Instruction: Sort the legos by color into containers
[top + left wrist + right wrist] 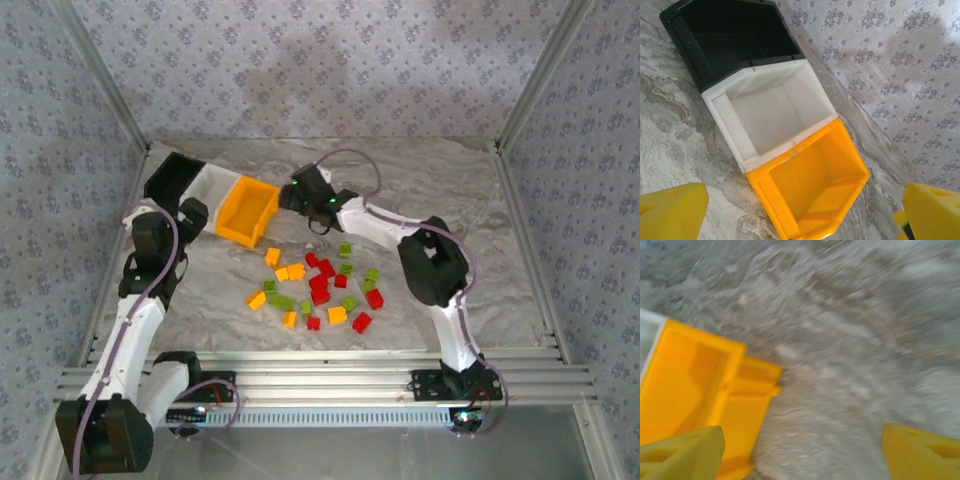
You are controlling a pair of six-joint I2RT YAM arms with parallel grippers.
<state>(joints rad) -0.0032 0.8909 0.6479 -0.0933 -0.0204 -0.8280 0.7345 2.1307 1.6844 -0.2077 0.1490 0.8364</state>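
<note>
Between the table's (450, 200) centre and near edge, I am watching red, green and yellow-orange legos (318, 290) lying scattered, the black bin (730, 40), white bin (727, 125) and orange bin (764, 195) lining up toward the far-left corner, the left gripper (800, 212) and right gripper (800, 452) both hanging spread and empty.

Three bins stand touching in a row on the grey marbled tabletop (430, 180). The orange-yellow rectangular plastic bin (812, 190) lies just ahead of the left fingers (670, 212), between them. The white rectangular plastic bin (772, 117) is behind it and the black rectangular plastic bin (730, 40) farthest. The right fingers (682, 455) sit just beside the orange-yellow bin, which lies ahead and left of them. The small studded plastic legos (320, 290) lie scattered on the tabletop behind the right fingers, toward the arm bases, the closest near the orange-yellow bin.
</note>
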